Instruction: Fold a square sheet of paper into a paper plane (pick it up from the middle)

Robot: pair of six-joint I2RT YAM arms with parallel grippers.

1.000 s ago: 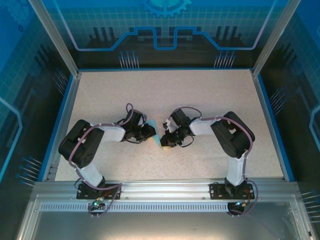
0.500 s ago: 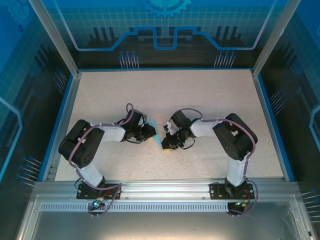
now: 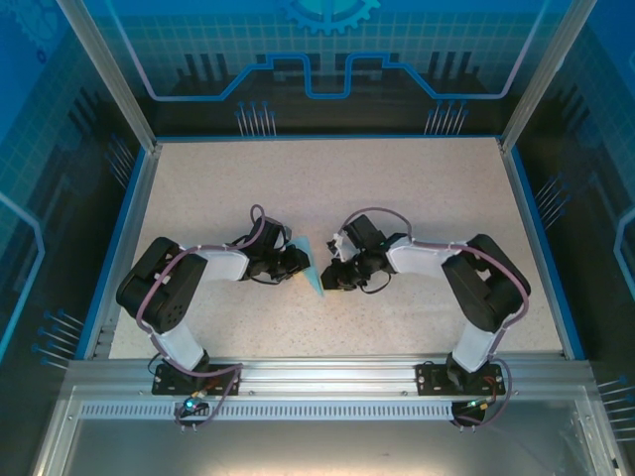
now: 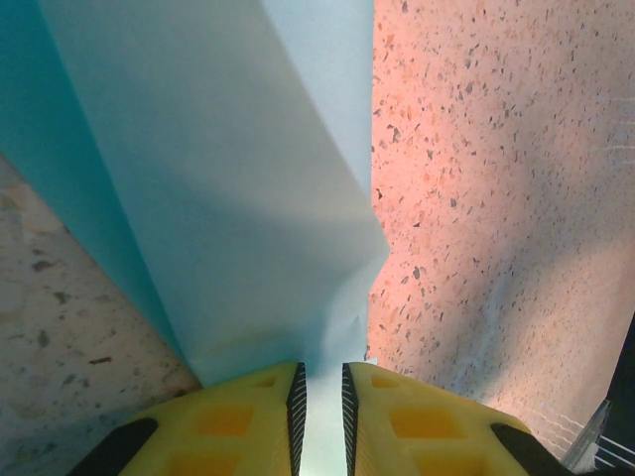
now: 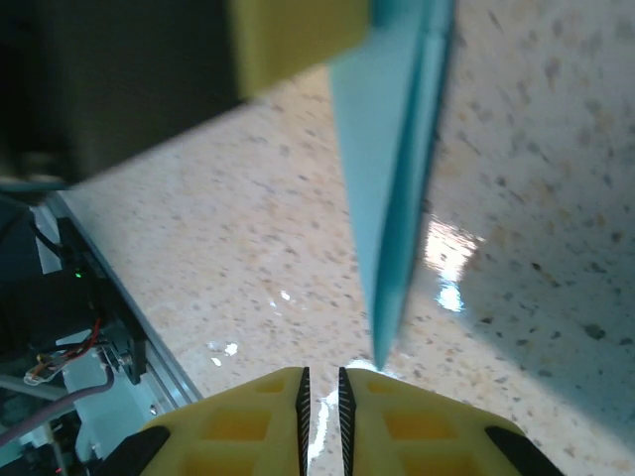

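The speckled worktop (image 3: 327, 188) spans the middle of the overhead frame; at its centre both arms meet over the paper plane (image 3: 314, 274); the left gripper (image 4: 322, 397) pinches the folded blue sheet between nearly closed jaws; the right gripper (image 5: 319, 382) has jaws a sliver apart, holding nothing, the plane's point just ahead.

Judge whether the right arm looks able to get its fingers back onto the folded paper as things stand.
Probably yes. The paper's pointed end hangs just ahead of the right gripper, nothing between them. The left gripper pinches the sheet near its middle, keeping it off the table.
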